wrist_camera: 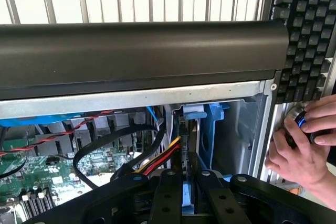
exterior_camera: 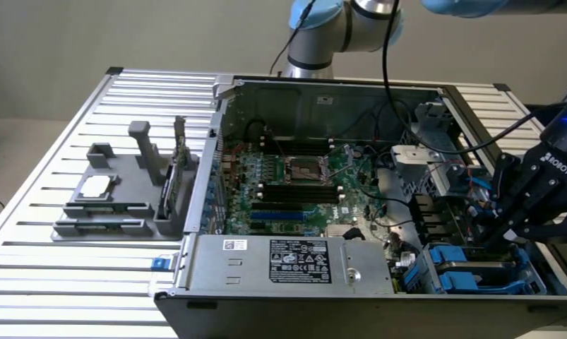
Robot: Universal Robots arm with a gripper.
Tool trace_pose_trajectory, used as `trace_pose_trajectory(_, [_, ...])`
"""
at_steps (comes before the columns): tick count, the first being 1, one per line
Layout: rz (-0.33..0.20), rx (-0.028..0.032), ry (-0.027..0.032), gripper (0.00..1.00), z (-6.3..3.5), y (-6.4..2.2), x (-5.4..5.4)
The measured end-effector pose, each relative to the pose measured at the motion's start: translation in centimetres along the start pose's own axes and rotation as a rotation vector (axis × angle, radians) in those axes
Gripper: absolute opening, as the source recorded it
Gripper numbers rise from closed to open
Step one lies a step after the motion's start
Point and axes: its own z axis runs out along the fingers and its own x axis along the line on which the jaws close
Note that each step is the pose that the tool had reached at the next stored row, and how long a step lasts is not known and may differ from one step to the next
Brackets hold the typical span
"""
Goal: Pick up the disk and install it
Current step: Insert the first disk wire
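Slatted table (exterior_camera: 66,282) carries an open computer case (exterior_camera: 264,296); narrowed fingers (wrist_camera: 184,192) clamp the disk (wrist_camera: 188,198) inside.

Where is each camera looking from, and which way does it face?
Exterior view: off the arm, above, angled down on the open computer case; gripper at its right.
Wrist view: on the wrist, looking past the gripper into the drive bay; a person's hand beside it.
Shared: the blue drive carriers, the motherboard.

My view of the room behind the rig
I see a plain beige wall (exterior_camera: 123,35) behind a slatted white metal desk (exterior_camera: 76,296), under even, soft light with no harsh shadows.
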Motion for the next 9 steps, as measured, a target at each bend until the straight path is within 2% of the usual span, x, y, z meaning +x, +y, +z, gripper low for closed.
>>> trace_pose_trajectory(9, [0.000,0.0013,-0.0003,0.16,0.03,0.22,0.02])
